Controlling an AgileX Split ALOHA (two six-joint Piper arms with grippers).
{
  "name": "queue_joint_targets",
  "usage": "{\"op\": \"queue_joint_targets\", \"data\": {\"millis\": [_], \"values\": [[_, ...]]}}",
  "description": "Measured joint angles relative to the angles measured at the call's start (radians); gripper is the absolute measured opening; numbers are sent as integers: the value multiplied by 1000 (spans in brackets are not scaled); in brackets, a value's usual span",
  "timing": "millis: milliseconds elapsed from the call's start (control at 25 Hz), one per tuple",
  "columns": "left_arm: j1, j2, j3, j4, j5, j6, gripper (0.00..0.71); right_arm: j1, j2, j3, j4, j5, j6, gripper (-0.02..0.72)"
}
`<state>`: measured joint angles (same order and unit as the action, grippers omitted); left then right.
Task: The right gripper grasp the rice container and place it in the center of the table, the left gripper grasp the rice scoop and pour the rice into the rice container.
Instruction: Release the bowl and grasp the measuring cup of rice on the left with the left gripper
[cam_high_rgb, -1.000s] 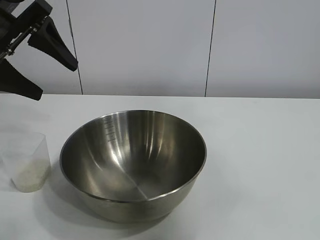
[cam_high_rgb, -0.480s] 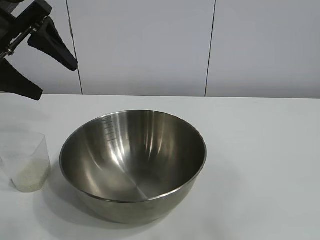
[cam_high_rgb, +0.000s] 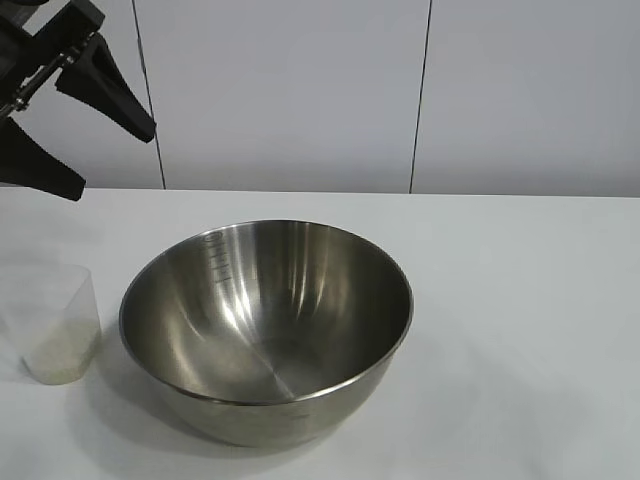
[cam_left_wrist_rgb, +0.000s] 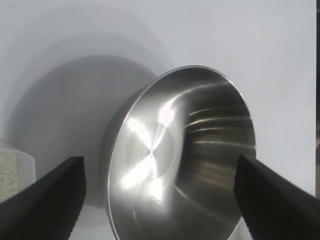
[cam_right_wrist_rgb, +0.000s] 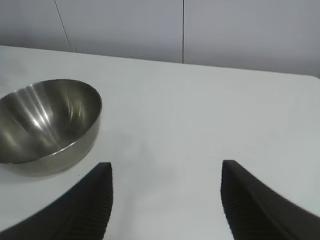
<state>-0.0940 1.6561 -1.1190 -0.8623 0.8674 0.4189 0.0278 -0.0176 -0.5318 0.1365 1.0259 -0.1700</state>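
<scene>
The rice container, a large shiny steel bowl, stands on the white table near its middle and is empty inside. The rice scoop, a clear plastic cup with white rice in its bottom, stands just left of the bowl. My left gripper hangs open and empty above the table's far left, well above the cup. In the left wrist view the gripper looks down on the bowl and the cup. My right gripper is open and empty over bare table, with the bowl off to one side.
A white panelled wall runs behind the table. The right gripper does not show in the exterior view.
</scene>
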Motion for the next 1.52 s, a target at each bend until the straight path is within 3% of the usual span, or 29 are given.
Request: {"op": "queue_joint_targets", "data": {"millis": [480,1040,1240,1360,1520], "values": [[0,0,0,0,0,0,588,0,-1,60,-57,59,91,422],[0,0,0,0,-12,2,588,0,-1,60,-60,59,95,421],[0,-5,-25,3,22,133,588,0,-1,60,-60,59,95,421],[0,-59,-57,67,17,167,580,0,-1,60,-60,59,95,421],[0,-238,-70,324,-57,82,528,0,-1,60,-60,59,95,421]]}}
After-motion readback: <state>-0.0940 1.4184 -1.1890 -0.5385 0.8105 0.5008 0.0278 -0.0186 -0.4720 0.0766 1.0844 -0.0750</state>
